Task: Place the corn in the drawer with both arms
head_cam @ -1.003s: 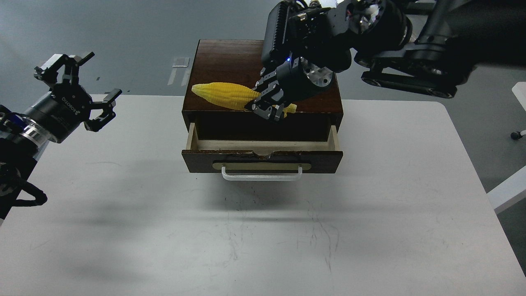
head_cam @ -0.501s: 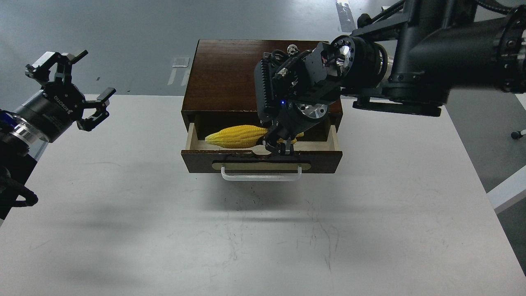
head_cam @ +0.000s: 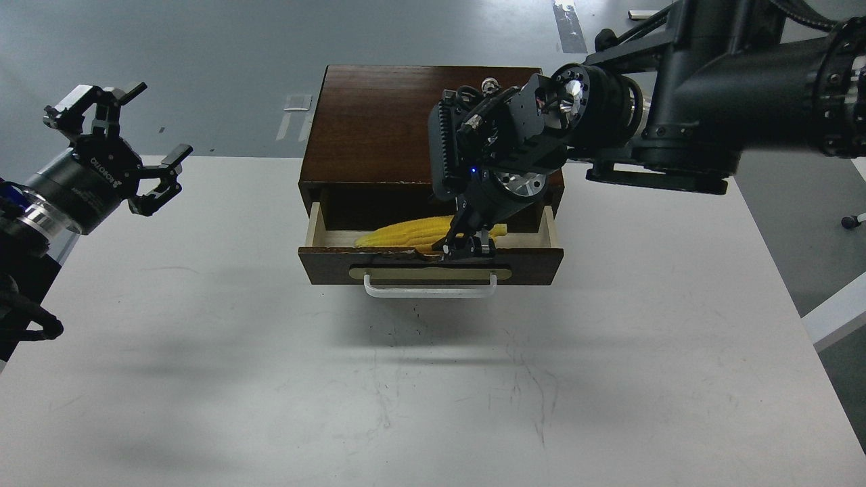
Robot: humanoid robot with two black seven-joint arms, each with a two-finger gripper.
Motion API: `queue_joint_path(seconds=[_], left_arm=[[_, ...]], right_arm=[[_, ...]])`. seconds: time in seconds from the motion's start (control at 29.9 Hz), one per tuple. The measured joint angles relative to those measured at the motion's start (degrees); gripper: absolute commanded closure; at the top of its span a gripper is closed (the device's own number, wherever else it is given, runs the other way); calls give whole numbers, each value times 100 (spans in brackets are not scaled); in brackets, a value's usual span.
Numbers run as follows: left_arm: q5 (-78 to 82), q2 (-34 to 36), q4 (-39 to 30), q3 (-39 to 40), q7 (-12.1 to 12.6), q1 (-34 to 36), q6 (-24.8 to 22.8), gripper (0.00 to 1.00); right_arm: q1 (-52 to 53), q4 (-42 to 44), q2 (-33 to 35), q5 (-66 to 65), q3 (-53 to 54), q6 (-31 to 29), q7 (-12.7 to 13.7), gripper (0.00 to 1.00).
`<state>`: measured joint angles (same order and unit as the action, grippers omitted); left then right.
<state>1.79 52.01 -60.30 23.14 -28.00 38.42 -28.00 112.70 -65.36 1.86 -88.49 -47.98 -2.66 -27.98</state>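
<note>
The yellow corn (head_cam: 406,233) lies low inside the open drawer (head_cam: 325,265), tapered end to the left, its right end showing past my gripper. The drawer is pulled out of the dark wood box (head_cam: 372,122), and its white bar handle (head_cam: 430,293) faces me. My right gripper (head_cam: 467,245) reaches down into the drawer and is letting go of the corn's right end. My left gripper (head_cam: 122,132) is open and empty, held above the table's left side, well away from the drawer.
The box stands at the far middle of the white table (head_cam: 433,379). The right arm's thick links (head_cam: 676,128) hang over the box's right side. A white edge (head_cam: 835,314) juts in beside the table on the right.
My right gripper has carried the corn from above the box top down into the open drawer, where it now sits lower and flatter. The left gripper has barely moved.
</note>
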Motion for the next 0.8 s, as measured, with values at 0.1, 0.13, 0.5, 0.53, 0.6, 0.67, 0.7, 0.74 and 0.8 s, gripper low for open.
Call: queue_joint_path(seconds=[0.1, 0.13, 0.5, 0.53, 0.6, 0.67, 0.7, 0.74, 0.8], left_arm=[[3, 9, 0, 0, 0, -1, 0, 2], [3, 10, 0, 0, 0, -1, 0, 2], [6, -1, 1, -2, 0, -1, 0, 2], [6, -6, 0, -2, 0, 2, 0, 2], [7, -17, 1, -2, 0, 3, 0, 2], [6, -29, -1, -2, 0, 9, 0, 2], [7, -34, 1, -3, 0, 9, 0, 2], [6, -38, 0, -3, 0, 10, 0, 2], [7, -45, 2, -4, 0, 11, 0, 2]], right_arm=[[17, -12, 6, 5, 11, 2, 0, 27], [35, -24, 8, 7, 17, 4, -1, 27], [542, -26, 577, 1380, 575, 11, 0, 5], [548, -19, 674, 1561, 620, 4, -2, 5], [544, -14, 995, 2153, 729, -10, -1, 5], [467, -27, 1365, 2916, 815, -14, -2, 5], [417, -40, 1539, 3259, 844, -14, 0, 5], [351, -52, 1685, 3556, 883, -15, -2, 5], [46, -66, 2106, 4315, 1085, -16, -1, 5]])
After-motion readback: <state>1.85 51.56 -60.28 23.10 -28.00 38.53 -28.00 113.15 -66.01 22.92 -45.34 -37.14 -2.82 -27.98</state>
